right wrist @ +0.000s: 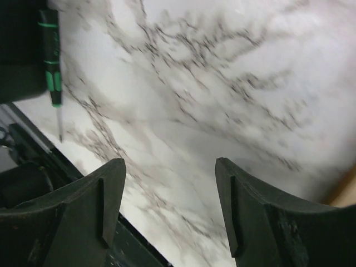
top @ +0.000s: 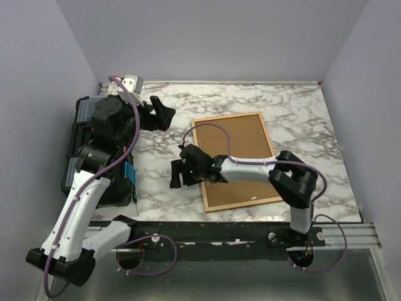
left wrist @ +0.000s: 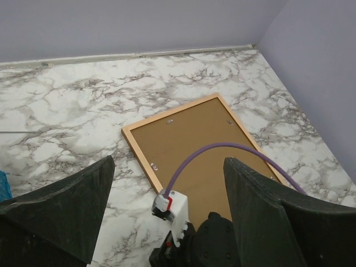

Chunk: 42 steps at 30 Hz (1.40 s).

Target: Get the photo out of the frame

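The frame (top: 225,117) lies flat on the marble tabletop (top: 301,113), right of the middle. Its back is up, so only the brown backing board (top: 237,141) shows inside the orange-brown rim. The photo itself is hidden from where I stand.

The right claw (top: 177,179) has its fingers spread with nothing between them. It hangs over bare marble just off the frame's left edge, so the frame sits at about 3 o'clock from it. The right forearm reaches across the middle of the frame to get there. In the right wrist view only a sliver of orange wood shows at the far right edge. I cannot tell whether the fingertips touch the tabletop.

The left claw (top: 163,117) is also spread and empty, held up off the tabletop. The frame lies at about 4 o'clock from it, well apart.

A black toolbox (top: 78,157) sits along the left edge. A green-handled screwdriver (top: 133,195) lies beside it, at roughly 8 o'clock from the right claw.
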Each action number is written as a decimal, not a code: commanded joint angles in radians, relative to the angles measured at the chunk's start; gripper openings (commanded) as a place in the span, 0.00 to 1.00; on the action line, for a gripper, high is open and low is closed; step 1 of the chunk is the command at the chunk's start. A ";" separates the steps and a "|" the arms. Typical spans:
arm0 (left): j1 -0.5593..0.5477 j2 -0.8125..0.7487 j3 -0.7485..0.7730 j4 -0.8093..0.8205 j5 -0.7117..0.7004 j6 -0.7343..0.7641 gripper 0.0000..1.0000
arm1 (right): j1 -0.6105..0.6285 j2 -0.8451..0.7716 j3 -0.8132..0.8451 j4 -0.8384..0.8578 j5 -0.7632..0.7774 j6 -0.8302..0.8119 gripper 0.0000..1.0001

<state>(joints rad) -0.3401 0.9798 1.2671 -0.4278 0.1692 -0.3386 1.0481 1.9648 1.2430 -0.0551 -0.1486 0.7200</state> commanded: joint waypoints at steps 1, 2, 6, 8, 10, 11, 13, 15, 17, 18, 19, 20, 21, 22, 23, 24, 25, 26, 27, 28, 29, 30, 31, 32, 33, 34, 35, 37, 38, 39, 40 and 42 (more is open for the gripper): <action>0.011 0.007 -0.007 0.013 -0.028 -0.025 0.80 | 0.054 -0.127 -0.063 -0.230 0.306 0.015 0.70; 0.015 0.013 -0.005 0.009 -0.032 -0.033 0.81 | 0.066 -0.142 -0.069 -0.284 0.398 0.054 0.67; 0.038 0.039 0.001 -0.002 -0.020 -0.070 0.81 | 0.142 -0.152 -0.049 -0.509 0.633 0.171 0.66; 0.048 0.055 0.002 -0.005 -0.017 -0.088 0.81 | 0.191 -0.133 -0.016 -0.595 0.728 0.219 0.66; 0.055 0.076 0.002 -0.008 -0.017 -0.106 0.81 | 0.222 -0.106 0.015 -0.673 0.800 0.264 0.66; 0.056 0.089 0.003 -0.011 -0.020 -0.119 0.82 | 0.230 -0.094 0.024 -0.709 0.822 0.302 0.66; 0.058 0.124 0.006 -0.025 -0.035 -0.147 0.83 | 0.245 -0.080 0.022 -0.734 0.831 0.320 0.65; 0.062 0.173 0.023 -0.053 -0.034 -0.174 0.84 | 0.261 -0.083 0.011 -0.733 0.847 0.326 0.65; 0.072 0.224 0.039 -0.082 -0.012 -0.198 0.85 | 0.263 -0.092 -0.006 -0.707 0.835 0.313 0.65; 0.078 0.252 0.041 -0.087 0.008 -0.210 0.86 | 0.262 -0.094 -0.011 -0.698 0.834 0.305 0.65; 0.083 0.274 0.043 -0.089 0.035 -0.221 0.86 | 0.263 -0.094 -0.013 -0.686 0.828 0.300 0.65; 0.089 0.299 0.040 -0.088 0.069 -0.236 0.86 | 0.263 -0.094 -0.021 -0.668 0.822 0.288 0.64; 0.095 0.319 0.040 -0.086 0.094 -0.249 0.86 | 0.263 -0.093 -0.027 -0.647 0.815 0.279 0.64; 0.097 0.343 0.041 -0.089 0.117 -0.259 0.86 | 0.263 -0.093 -0.033 -0.627 0.810 0.269 0.63; 0.099 0.362 0.041 -0.087 0.137 -0.268 0.86 | 0.262 -0.091 -0.037 -0.607 0.805 0.260 0.63; 0.099 0.380 0.035 -0.078 0.165 -0.277 0.86 | 0.263 -0.088 -0.039 -0.590 0.801 0.255 0.62; 0.101 0.394 0.028 -0.068 0.185 -0.297 0.85 | 0.262 -0.085 -0.040 -0.576 0.794 0.246 0.60; 0.103 0.408 0.012 -0.052 0.209 -0.314 0.85 | 0.263 -0.081 -0.039 -0.560 0.789 0.239 0.59; 0.106 0.420 -0.003 -0.026 0.240 -0.337 0.84 | 0.262 -0.077 -0.038 -0.551 0.783 0.232 0.56; 0.110 0.432 -0.021 -0.007 0.265 -0.362 0.84 | 0.263 -0.071 -0.036 -0.544 0.781 0.230 0.55; 0.111 0.449 -0.032 0.008 0.289 -0.378 0.83 | 0.263 -0.068 -0.034 -0.539 0.781 0.227 0.55; 0.113 0.462 -0.042 0.020 0.310 -0.394 0.83 | 0.264 -0.066 -0.036 -0.533 0.780 0.224 0.53; 0.114 0.478 -0.051 0.038 0.339 -0.409 0.83 | 0.265 -0.064 -0.037 -0.531 0.782 0.222 0.52; 0.115 0.490 -0.061 0.052 0.361 -0.426 0.83 | 0.265 -0.066 -0.040 -0.530 0.786 0.221 0.52; 0.116 0.504 -0.070 0.069 0.386 -0.440 0.83 | 0.264 -0.069 -0.044 -0.523 0.786 0.218 0.51; 0.116 0.514 -0.083 0.088 0.409 -0.458 0.83 | 0.264 -0.074 -0.050 -0.517 0.787 0.213 0.47; 0.116 0.526 -0.093 0.102 0.428 -0.472 0.83 | 0.264 -0.081 -0.057 -0.511 0.789 0.209 0.45; 0.116 0.544 -0.109 0.130 0.457 -0.502 0.83 | 0.264 -0.102 -0.086 -0.478 0.788 0.195 0.41; 0.116 0.551 -0.119 0.147 0.469 -0.515 0.83 | 0.264 -0.114 -0.105 -0.457 0.783 0.181 0.39; 0.116 0.555 -0.136 0.163 0.478 -0.533 0.83 | 0.264 -0.123 -0.120 -0.434 0.778 0.168 0.38; 0.115 0.560 -0.149 0.182 0.486 -0.548 0.83 | 0.265 -0.133 -0.137 -0.418 0.778 0.159 0.37; 0.115 0.571 -0.174 0.213 0.501 -0.583 0.83 | 0.263 -0.146 -0.167 -0.379 0.772 0.137 0.34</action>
<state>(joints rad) -0.2302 1.5352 1.1362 -0.3241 0.5720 -0.8242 1.3079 1.8389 1.1454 -0.5430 0.6338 0.8925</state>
